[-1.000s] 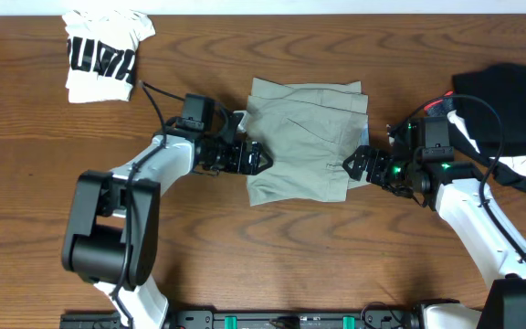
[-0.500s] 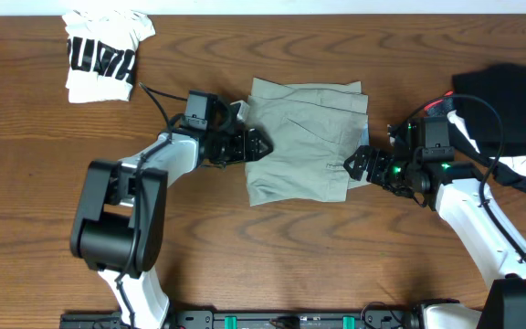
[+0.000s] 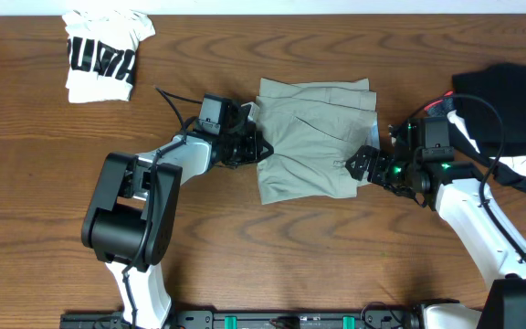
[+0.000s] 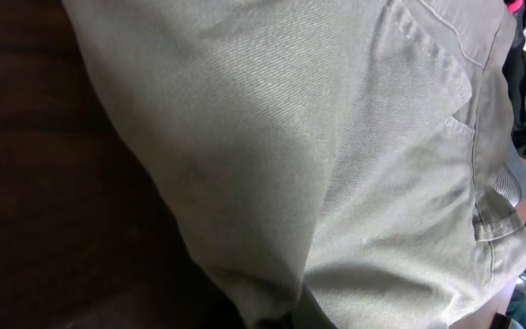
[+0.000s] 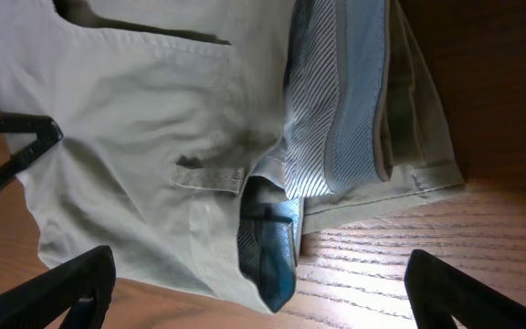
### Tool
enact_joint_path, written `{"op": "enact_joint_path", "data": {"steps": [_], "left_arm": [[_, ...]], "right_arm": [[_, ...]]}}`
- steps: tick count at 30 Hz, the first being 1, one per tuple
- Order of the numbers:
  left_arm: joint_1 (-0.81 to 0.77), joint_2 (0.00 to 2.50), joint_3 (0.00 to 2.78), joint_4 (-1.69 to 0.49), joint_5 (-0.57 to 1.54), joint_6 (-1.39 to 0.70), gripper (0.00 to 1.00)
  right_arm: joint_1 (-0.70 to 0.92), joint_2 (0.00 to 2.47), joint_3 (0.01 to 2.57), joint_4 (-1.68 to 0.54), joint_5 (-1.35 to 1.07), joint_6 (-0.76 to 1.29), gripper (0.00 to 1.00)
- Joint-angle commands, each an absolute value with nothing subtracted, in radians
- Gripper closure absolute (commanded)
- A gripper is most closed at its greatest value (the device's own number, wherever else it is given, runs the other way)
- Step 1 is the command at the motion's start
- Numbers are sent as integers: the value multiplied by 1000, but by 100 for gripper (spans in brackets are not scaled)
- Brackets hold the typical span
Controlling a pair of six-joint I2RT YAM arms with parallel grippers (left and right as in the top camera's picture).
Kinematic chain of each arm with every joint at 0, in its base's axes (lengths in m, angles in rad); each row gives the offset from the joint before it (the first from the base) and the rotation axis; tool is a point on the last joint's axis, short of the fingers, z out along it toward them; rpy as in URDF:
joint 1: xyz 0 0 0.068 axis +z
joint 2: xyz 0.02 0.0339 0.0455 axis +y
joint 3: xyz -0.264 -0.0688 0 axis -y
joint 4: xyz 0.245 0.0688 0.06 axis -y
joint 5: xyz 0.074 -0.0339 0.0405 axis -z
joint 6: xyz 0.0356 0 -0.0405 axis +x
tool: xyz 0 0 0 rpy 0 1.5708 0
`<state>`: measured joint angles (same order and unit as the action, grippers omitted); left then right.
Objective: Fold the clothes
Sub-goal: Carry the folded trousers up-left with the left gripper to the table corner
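Well out to the side of the left jaws, a crumpled white cotton tee with black lettering (image 3: pixel 103 57) is lying at the far corner of the brown wooden table (image 3: pixel 44 201). The left gripper (image 3: pixel 257 147) is touching the nearest edge of the pale khaki grey-green cotton shorts (image 3: pixel 313 146), which are lying folded into a rough rectangle between the 2 grippers. Its wrist view is showing mostly cloth, and its jaws are together. The right gripper (image 5: pixel 258 265) is standing with jaws wide apart and holding nothing, the hem corner and the blue-striped inner lining (image 5: pixel 336 110) lying just ahead of them. The step appears to be moving the shorts across the table. To do it well, the left jaws should be holding all layers at their edge, not only the top 1, while the right is staying open. No container is showing; the slit pocket (image 5: pixel 144 32), ahead of the right jaws, is gaping slightly with nothing visible inside. Behind the right jaws, a heap of black cloth (image 3: pixel 510 91) is lying apart from the shorts.
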<state>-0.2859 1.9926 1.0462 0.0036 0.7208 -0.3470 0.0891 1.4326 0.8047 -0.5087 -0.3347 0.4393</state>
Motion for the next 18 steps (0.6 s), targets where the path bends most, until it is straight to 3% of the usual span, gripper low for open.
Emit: {"op": "enact_joint_path", "data": {"steps": [1, 12, 18], "left_arm": [[-284, 2005, 1128, 9, 682, -323, 94], [-192, 2005, 1295, 30, 410, -254, 94], [-134, 2009, 1300, 202, 255, -140, 94]], "right_arm": [[93, 1420, 809, -513, -317, 432, 1], [93, 1420, 809, -514, -317, 432, 1], [93, 1420, 809, -514, -317, 432, 1]]}}
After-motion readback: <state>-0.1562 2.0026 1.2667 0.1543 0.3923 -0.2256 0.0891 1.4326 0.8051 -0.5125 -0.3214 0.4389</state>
